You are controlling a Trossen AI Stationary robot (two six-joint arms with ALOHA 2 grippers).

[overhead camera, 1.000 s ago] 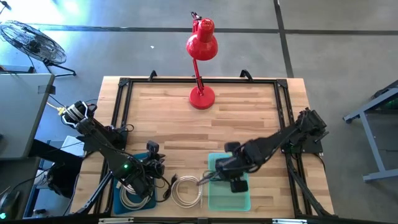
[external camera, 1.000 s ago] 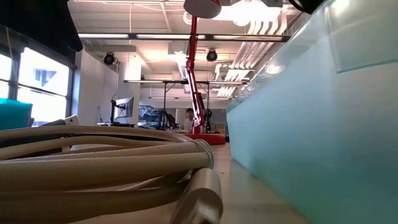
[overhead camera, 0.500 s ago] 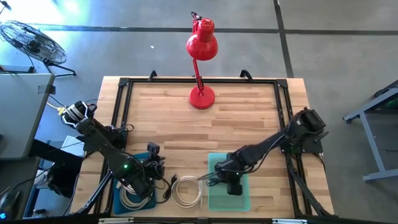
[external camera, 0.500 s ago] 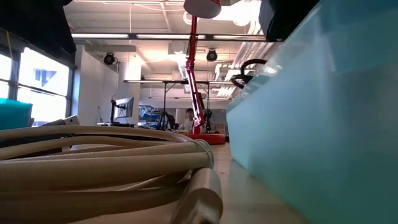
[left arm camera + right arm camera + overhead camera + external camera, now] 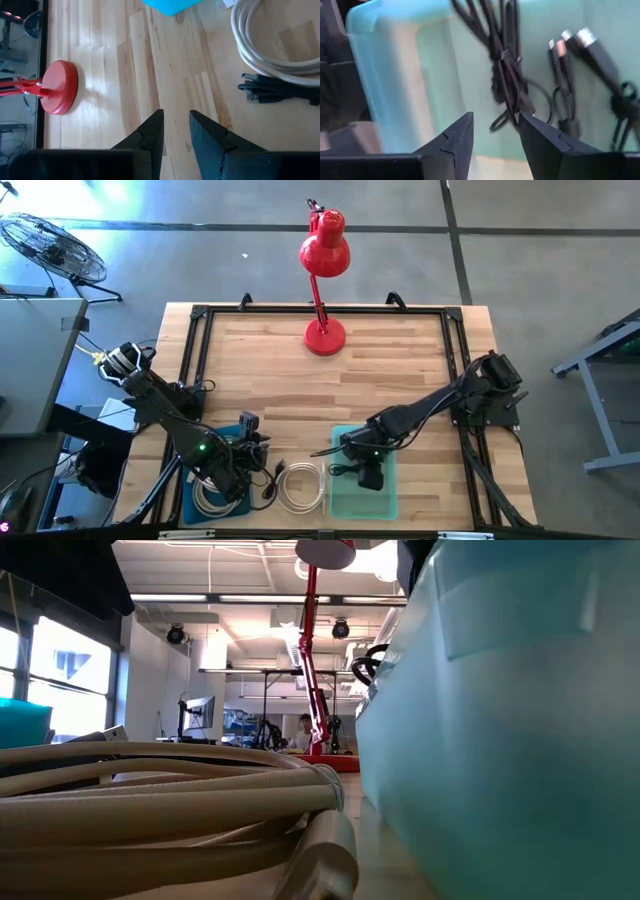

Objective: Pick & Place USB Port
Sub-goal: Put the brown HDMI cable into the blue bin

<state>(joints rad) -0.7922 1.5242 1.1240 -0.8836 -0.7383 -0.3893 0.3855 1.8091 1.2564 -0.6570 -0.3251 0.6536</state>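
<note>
A clear teal tray [image 5: 385, 498] stands at the table's near edge, right of centre, its wall [image 5: 500, 740] filling the low view's right. In it lie a bundle of black cable [image 5: 504, 65] and black USB cables with plugs [image 5: 580, 42]. One black cable end [image 5: 323, 451] sticks out over the tray's left rim. My right gripper [image 5: 494, 131] [image 5: 352, 457] hangs open just above the tray's left part, fingers pointing down at the bundle. My left gripper [image 5: 176, 119] [image 5: 247, 448] stands open and empty over bare wood, beside a white cable coil [image 5: 300, 486]. My right gripper's open fingers stand on either side of a low loop of the black cable bundle [image 5: 501, 119] in the tray. I cannot tell whether either finger touches it.
A blue tray [image 5: 190, 498] with a white cable stands at the near left. A loose black USB cable [image 5: 277, 92] lies beside the white coil [image 5: 270, 50]. A red desk lamp [image 5: 323, 280] stands at the far centre. Black frame rails [image 5: 190, 370] edge the table; bare wood lies mid-table.
My right gripper has come down toward the teal tray and turned at the wrist, moving a little toward the table's near edge. The teal tray has slid a little toward the table's left. A black cable loop now shows above its rim in the low view.
</note>
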